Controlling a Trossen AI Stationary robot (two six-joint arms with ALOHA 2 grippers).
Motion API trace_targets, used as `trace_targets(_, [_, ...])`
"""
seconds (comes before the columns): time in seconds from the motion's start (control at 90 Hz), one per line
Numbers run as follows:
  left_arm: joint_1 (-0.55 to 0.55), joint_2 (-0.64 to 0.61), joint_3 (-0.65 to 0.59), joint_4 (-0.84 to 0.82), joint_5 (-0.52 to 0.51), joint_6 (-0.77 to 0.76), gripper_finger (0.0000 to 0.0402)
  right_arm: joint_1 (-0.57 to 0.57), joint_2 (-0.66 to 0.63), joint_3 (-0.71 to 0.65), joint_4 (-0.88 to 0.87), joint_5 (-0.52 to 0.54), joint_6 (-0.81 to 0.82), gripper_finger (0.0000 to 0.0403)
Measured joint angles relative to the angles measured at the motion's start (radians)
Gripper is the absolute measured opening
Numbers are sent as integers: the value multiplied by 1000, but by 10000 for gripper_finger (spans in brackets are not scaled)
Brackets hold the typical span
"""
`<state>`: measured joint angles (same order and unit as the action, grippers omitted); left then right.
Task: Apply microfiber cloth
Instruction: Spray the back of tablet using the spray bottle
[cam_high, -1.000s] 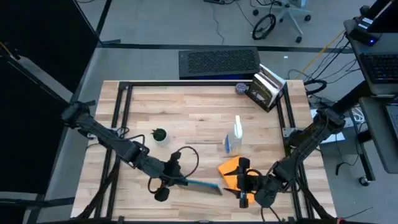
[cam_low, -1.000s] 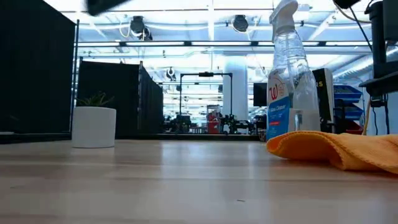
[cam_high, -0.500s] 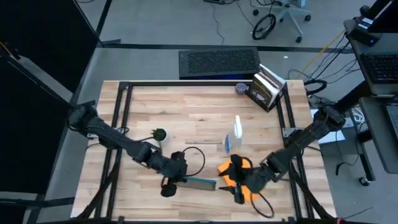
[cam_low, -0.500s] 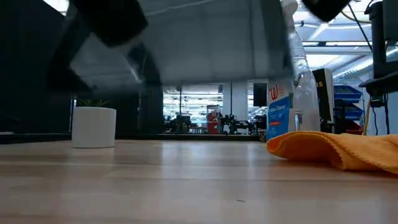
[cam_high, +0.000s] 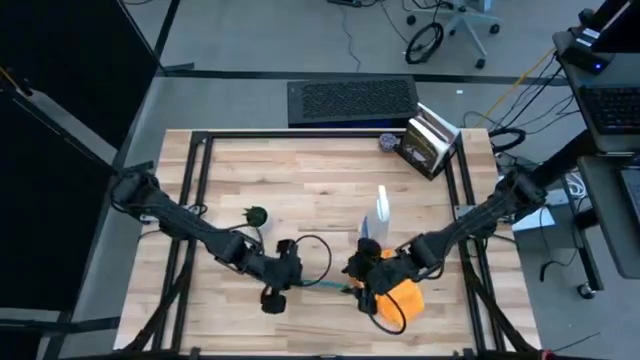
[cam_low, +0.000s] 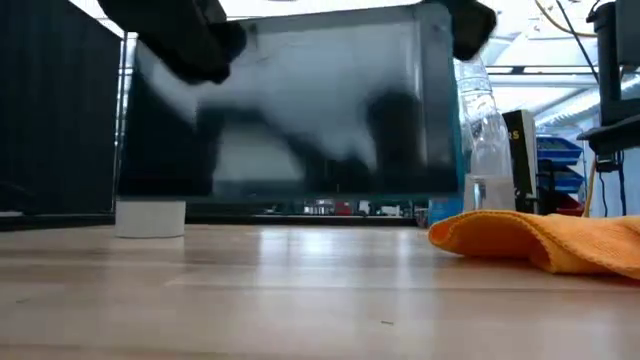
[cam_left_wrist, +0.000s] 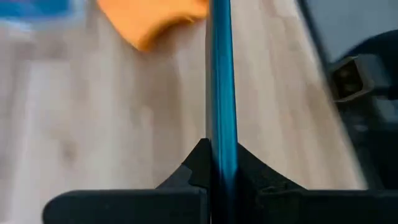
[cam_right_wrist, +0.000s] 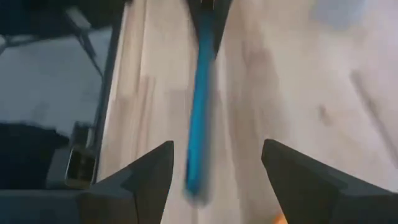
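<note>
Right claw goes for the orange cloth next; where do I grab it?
Probably pinch the humped fold of the microfiber cloth from above: it lies bunched, and that ridge gives the open right claw fabric to close on.

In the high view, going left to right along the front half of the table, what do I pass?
Small potted plant → left gripper clamped on the blue-edged tablet → right gripper → orange microfiber cloth. The spray bottle overlaps these, so I left it out.

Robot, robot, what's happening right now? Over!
Left tool shut on tablet, held on edge. Right tool open, facing tablet's edge. Microfiber cloth lies untouched by spray bottle.
</note>
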<state>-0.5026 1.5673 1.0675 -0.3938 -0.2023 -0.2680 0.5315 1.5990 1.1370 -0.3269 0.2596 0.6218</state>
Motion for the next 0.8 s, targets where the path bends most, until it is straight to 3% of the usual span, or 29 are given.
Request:
trace_targets(0.156, [-76,-4,79,-145,-192,149,5,84,-37,0,-116,43,70,231])
trace_targets(0.367, [-146,-5,190,-164,-493,376,5,213,-37,-44,-68,381,73,231])
trace_targets(0.467, [-142,-6,261,-147,-510,389,6,247,-34,-77,38,565,2,231])
trace_targets(0.544, [-136,-6,308,-120,-511,401,6,245,-33,-100,127,645,-106,231])
trace_targets(0.667, [-131,-6,365,-26,-495,461,6,211,-32,-107,276,661,-312,231])
trace_targets(0.8, [-129,-9,404,-39,-470,507,6,193,-32,-107,508,647,-578,231])
